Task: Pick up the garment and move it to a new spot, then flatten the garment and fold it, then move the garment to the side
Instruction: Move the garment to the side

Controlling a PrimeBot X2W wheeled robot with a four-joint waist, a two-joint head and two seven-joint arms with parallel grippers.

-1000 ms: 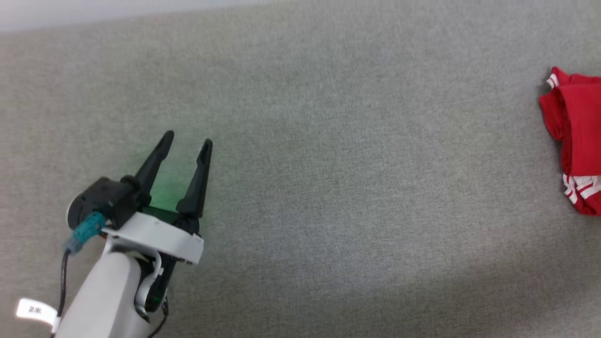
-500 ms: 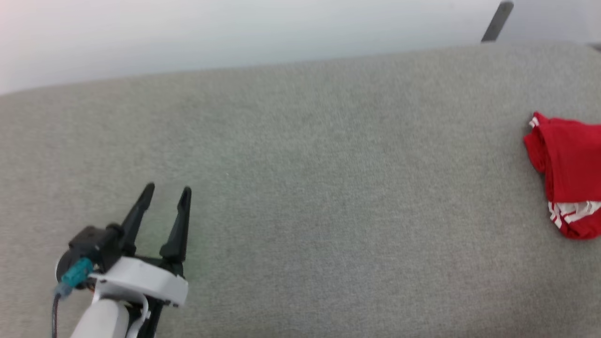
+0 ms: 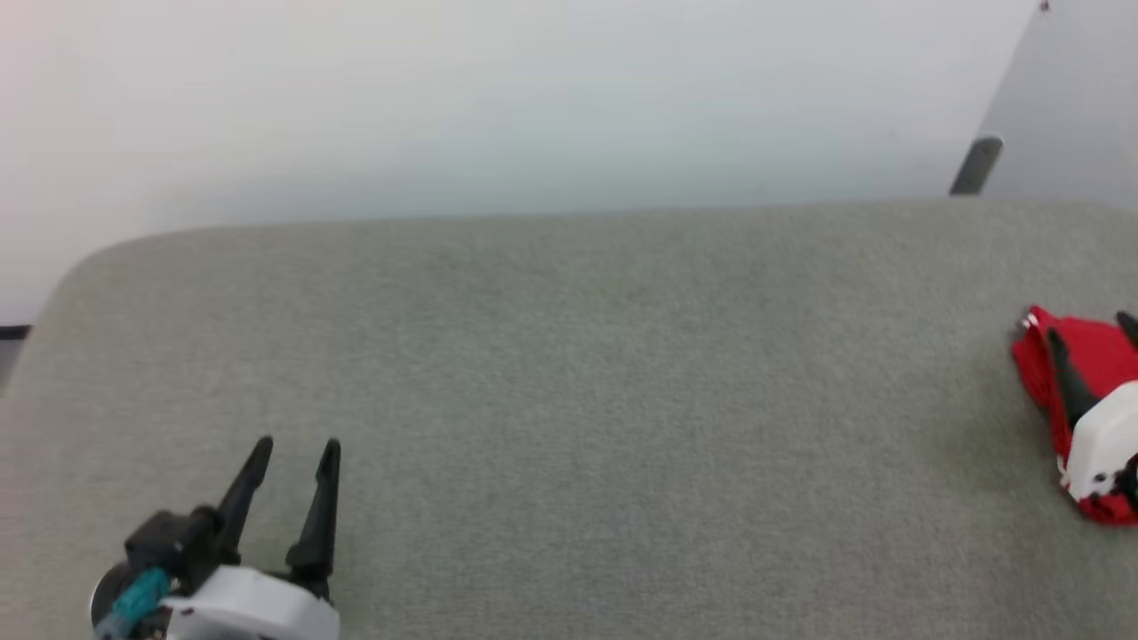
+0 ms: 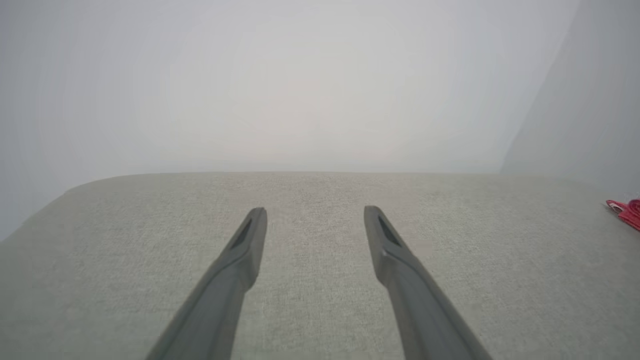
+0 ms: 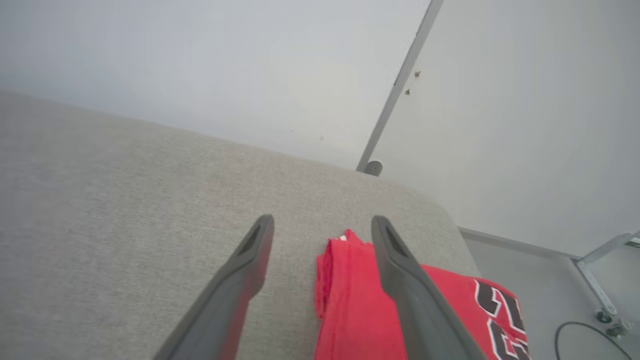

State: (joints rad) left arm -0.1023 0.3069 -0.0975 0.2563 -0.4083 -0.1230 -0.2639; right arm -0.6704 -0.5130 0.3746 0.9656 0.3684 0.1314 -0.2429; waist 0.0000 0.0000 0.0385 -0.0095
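1. The garment (image 3: 1098, 360) is a folded red bundle way over at the right end of the grey padded surface (image 3: 622, 356), close to its rounded far-right corner. Its long axis runs near-to-far. The far end is a broad edge with a bit of white trim at its left corner.
2. From the right wrist view, the garment (image 5: 350, 300) shows black-and-white block lettering on its nearer, right-hand part, and a folded edge runs up its left side.
3. The left gripper (image 3: 298, 442) sits low at the near-left of the surface, fingers spread apart and pointing away toward the wall, nothing between them. It's well apart from the shirt, which is just a red sliver (image 4: 627, 210) at the edge of the left gripper's (image 4: 315, 210) own camera.
4. The right gripper (image 3: 1089, 324) is over the garment with its fingers wide apart and not pinching any cloth. In its wrist view (image 5: 322, 218) one finger lies over the red fabric and the other over bare surface. Can't tell if it touches.
5. Further back there's a plain pale wall (image 3: 533, 89) and a slim grey metal post (image 3: 975, 166). Past the right end, a cable (image 5: 575, 332) lies on the floor.
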